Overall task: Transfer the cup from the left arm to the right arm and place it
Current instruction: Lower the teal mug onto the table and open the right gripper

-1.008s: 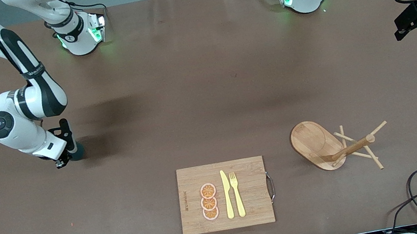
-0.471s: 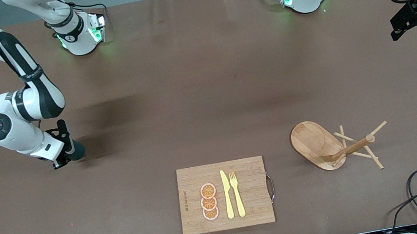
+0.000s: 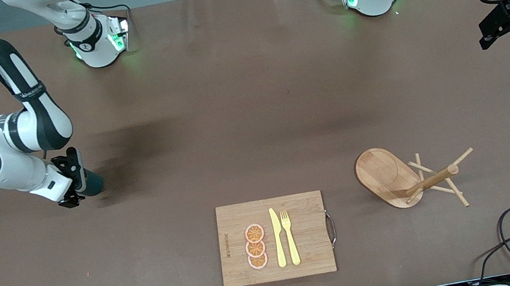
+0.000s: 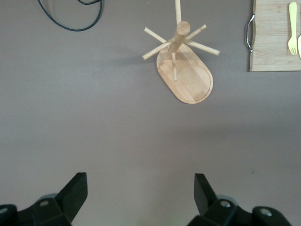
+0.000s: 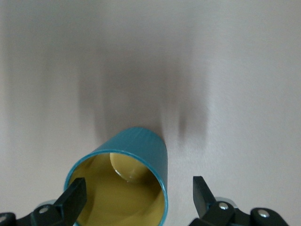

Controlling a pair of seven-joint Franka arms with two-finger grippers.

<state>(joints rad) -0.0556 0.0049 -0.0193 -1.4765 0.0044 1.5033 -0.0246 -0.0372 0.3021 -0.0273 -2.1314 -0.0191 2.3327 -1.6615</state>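
Standing on the table [image 3: 249,112] toward the right arm's end, the cup [image 3: 90,182] sits between the right gripper's [image 5: 136,197] spread jaws, ungripped. At three o'clock, the left gripper [image 4: 141,195] waits over bare table, jaws wide.

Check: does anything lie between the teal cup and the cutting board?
No. In the front view only bare brown table separates the cup from the cutting board.

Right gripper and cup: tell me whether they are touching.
Cannot tell. In the right wrist view the right gripper is open around the cup; one finger overlaps the rim, so neither contact nor gap shows plainly.
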